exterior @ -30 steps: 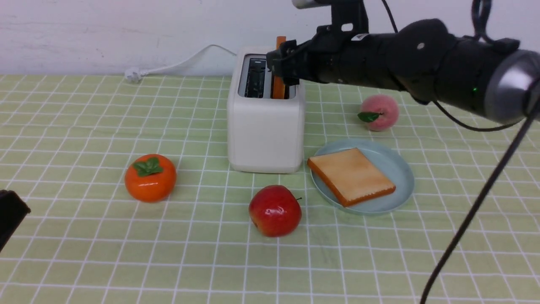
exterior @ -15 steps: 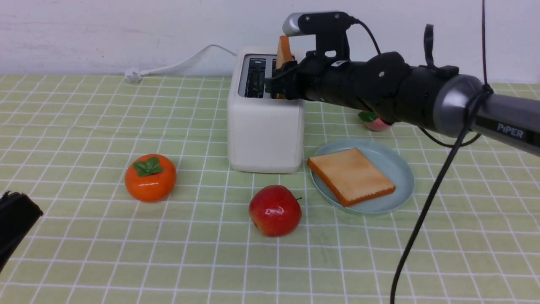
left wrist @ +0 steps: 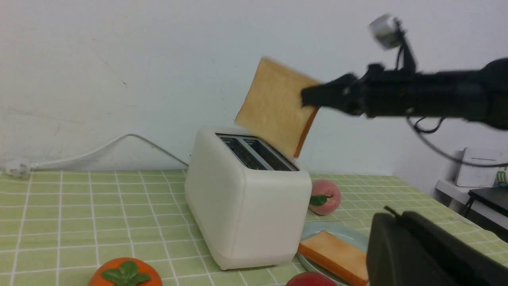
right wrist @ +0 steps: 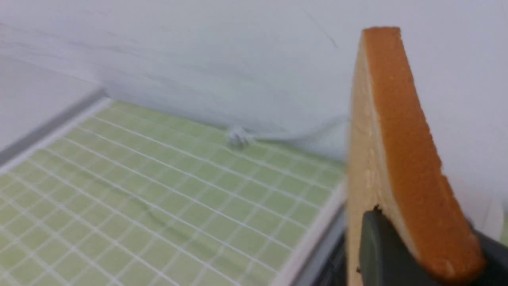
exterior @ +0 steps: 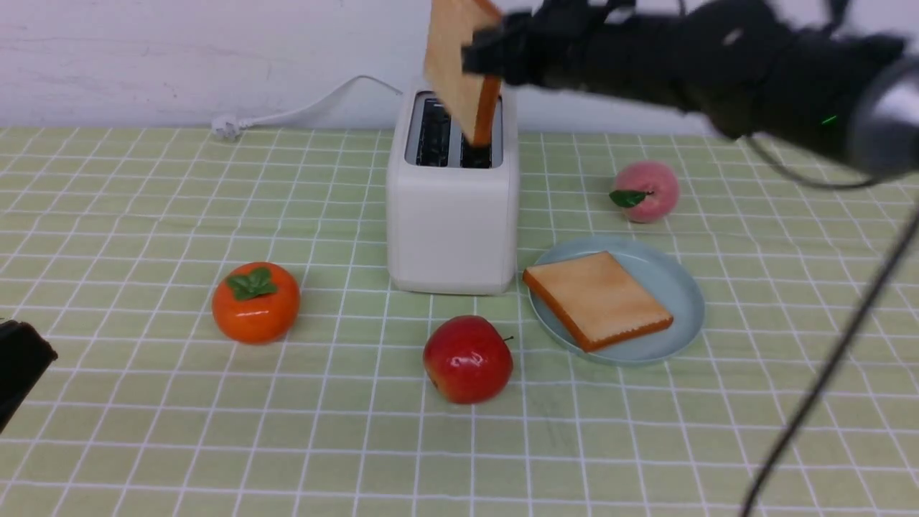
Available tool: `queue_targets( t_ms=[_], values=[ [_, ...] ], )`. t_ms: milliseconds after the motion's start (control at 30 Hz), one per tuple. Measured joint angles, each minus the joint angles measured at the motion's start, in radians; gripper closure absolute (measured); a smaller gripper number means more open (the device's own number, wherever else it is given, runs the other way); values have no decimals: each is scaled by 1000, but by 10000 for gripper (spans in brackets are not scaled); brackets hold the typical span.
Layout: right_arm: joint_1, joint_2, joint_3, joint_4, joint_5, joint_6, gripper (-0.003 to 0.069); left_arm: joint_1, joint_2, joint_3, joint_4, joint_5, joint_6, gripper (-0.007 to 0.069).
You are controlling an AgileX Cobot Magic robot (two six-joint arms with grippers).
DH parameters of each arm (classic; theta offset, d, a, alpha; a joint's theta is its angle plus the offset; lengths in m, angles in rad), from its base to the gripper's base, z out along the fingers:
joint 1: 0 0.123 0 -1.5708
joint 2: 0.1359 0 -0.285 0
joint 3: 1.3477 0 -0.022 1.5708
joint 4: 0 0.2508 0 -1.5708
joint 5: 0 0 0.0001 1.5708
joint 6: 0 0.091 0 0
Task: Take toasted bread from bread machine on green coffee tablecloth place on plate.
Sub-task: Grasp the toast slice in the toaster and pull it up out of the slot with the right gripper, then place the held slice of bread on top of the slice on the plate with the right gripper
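My right gripper (exterior: 482,54) is shut on one slice of toasted bread (exterior: 458,72), gripping its upper edge. The slice hangs tilted, its lower corner just over the slot of the white bread machine (exterior: 452,215) nearer the plate. The right wrist view shows the crust (right wrist: 397,139) clamped between the dark fingers (right wrist: 377,246). A second slice (exterior: 596,298) lies flat on the pale blue plate (exterior: 682,287), right of the machine on the green coffee tablecloth (exterior: 143,215). At the near left edge my left gripper (exterior: 18,366) stays shut, holding nothing.
An orange persimmon (exterior: 256,301) sits left of the toaster and a red apple (exterior: 468,357) just in front of it. A peach (exterior: 645,191) lies behind the plate. The white power cord (exterior: 301,108) runs along the wall at the back left.
My right gripper has shut on the slice standing in the toaster and lifted it up out of the slot, tilting it. The left arm has hardly moved.
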Motion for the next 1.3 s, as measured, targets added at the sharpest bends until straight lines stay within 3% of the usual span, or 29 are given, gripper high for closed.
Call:
queue_targets(
  t_ms=[100,267,333,367,433,533,600,1000,1300],
  values=[
    [-33,-144,-8,-55,176,-10,540,0,0,0,0,5,0,637],
    [-155,-234,-8,-135,466,110,540,0,0,4,0,6,0,636],
    [-242,-241,-2,-229,642,239,540,0,0,16,0,-2,0,635],
    [-248,-241,3,-248,664,259,540,0,0,16,0,-2,0,635],
    [-296,-241,68,-402,721,396,540,0,0,19,0,-18,0,634],
    [-305,-241,144,-534,686,486,540,0,0,19,0,-28,0,634],
    [-297,-235,258,-669,568,567,540,0,0,19,1,-31,0,634],
    [-247,-85,400,-943,79,628,540,0,0,24,2,-31,0,634],
    [-177,2,400,-1097,47,630,540,0,0,29,3,-31,0,634]
  ],
)
